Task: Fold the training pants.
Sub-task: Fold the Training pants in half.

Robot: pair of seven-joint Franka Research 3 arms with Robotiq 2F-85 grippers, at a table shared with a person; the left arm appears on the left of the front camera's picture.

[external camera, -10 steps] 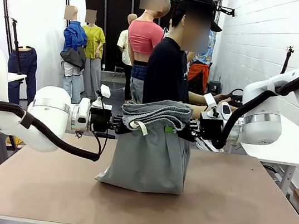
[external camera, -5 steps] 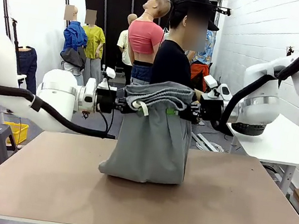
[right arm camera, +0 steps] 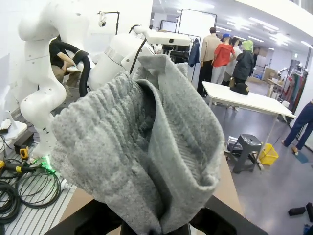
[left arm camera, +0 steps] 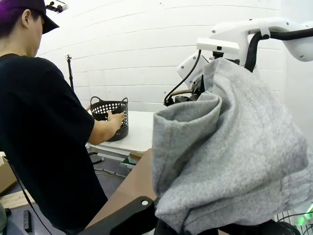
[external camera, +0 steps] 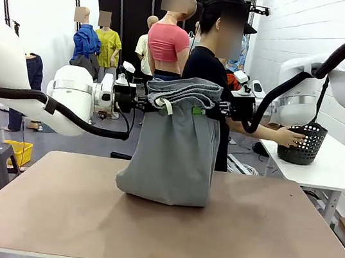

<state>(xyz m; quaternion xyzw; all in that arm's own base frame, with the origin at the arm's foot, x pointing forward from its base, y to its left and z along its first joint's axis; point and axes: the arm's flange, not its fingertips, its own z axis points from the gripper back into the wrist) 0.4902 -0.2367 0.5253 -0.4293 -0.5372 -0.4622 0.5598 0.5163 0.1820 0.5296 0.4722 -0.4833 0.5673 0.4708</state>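
**Grey pants held up between two arms**

From the front, the training pants (external camera: pixel 173 145) hang over the table (external camera: pixel 261 233), their bottom edge resting on it. The left gripper (external camera: pixel 145 105) and right gripper (external camera: pixel 217 113) are each closed tight on a top corner. The pants hide part of the person (external camera: pixel 209 76), whose hand (external camera: pixel 288 138) touches a black basket (external camera: pixel 303 143).

In both wrist views, bunched grey cloth covers the fingers.
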